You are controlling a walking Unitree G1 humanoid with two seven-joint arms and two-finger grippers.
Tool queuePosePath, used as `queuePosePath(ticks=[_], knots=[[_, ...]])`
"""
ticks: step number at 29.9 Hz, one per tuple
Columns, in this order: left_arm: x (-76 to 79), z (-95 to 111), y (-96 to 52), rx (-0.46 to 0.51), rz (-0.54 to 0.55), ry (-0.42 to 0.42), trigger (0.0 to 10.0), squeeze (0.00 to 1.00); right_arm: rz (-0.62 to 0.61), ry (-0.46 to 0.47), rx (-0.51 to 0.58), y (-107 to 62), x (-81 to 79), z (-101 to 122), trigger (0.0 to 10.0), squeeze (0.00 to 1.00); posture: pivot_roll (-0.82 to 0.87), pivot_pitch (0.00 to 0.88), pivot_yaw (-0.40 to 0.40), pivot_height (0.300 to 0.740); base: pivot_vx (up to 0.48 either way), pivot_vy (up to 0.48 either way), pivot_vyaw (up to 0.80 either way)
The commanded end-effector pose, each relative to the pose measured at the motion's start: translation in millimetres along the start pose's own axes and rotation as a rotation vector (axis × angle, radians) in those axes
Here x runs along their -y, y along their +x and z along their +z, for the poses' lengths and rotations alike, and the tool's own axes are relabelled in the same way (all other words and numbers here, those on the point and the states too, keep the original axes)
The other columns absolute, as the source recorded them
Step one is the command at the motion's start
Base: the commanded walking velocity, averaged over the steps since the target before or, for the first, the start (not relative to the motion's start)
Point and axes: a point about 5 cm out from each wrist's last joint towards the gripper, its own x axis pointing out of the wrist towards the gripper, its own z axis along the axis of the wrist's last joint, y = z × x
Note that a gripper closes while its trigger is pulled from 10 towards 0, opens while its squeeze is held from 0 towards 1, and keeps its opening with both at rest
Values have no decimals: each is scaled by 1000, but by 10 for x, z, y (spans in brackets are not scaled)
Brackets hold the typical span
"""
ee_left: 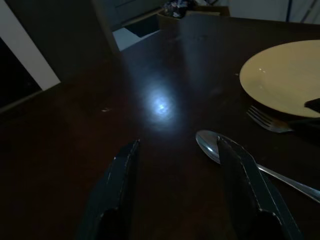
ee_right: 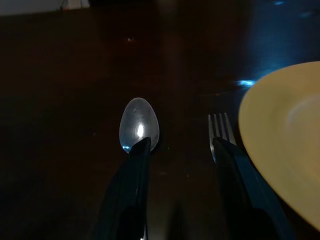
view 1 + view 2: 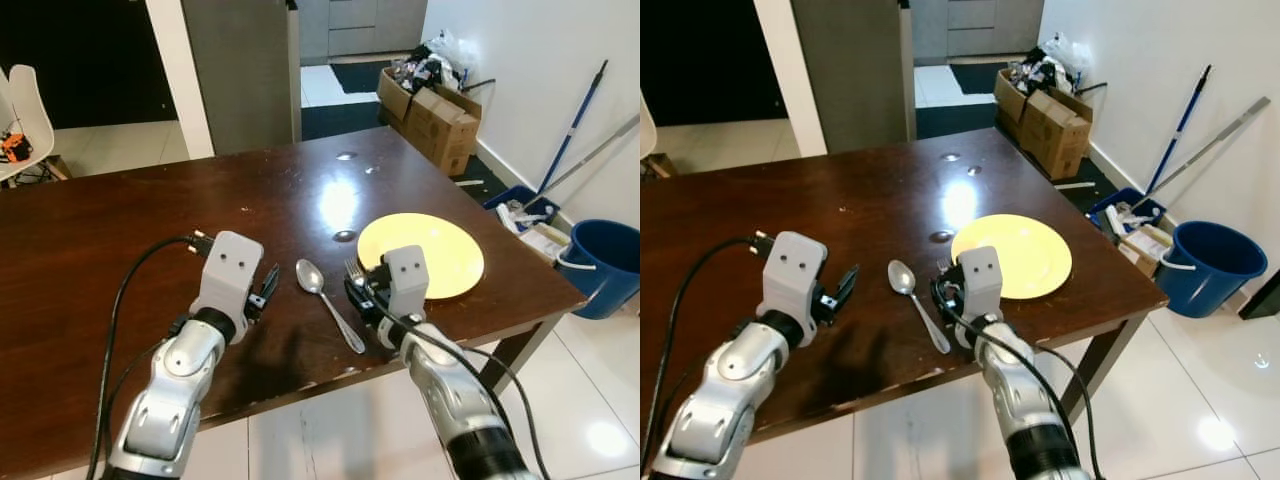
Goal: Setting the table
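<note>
Dark wood desk [image 3: 120, 230] carries the setting. At its near edge, around 7 o'clock, the left tool [image 3: 266, 290] hovers low with fingers [image 1: 117, 192] spread wide, holding nothing. Just to its 3 o'clock lies a steel spoon [image 3: 325, 297], bowl toward 12. Next comes the right tool [image 3: 358, 291], fingers [image 2: 132, 192] parted and empty, poised over the gap between spoon and fork [image 2: 220, 131]. Fork tines lie just beside the yellow plate [image 3: 440, 250], which sits toward 3 o'clock near the desk's right edge

Silver jointed arms, black cables along them; boxy grey wrist housings with two screws; black two-finger tools.
</note>
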Motion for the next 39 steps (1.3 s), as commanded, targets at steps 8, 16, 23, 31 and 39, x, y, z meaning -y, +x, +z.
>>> queuePosePath(ticks=[8,16,23,31,39], knots=[[-165,82,-284,-33,-68,58,10000,0,68,8,-91,112,29,-62,10000,0,174,105,84,740,0,0,0],[-277,111,-530,-107,-175,113,10000,0,148,-17,-132,129,-2,-114,10000,0,189,144,75,740,0,0,0],[-276,161,-534,-114,-201,123,10000,0,126,-95,-300,88,27,-380,10000,0,191,151,76,740,0,0,0],[-217,208,-536,-109,-216,96,10000,0,66,-89,-424,7,150,-562,0,0,182,149,70,740,0,0,0],[-224,206,-498,-106,-203,93,10000,0,83,1,-389,32,143,-518,0,0,171,131,68,740,0,0,0]])
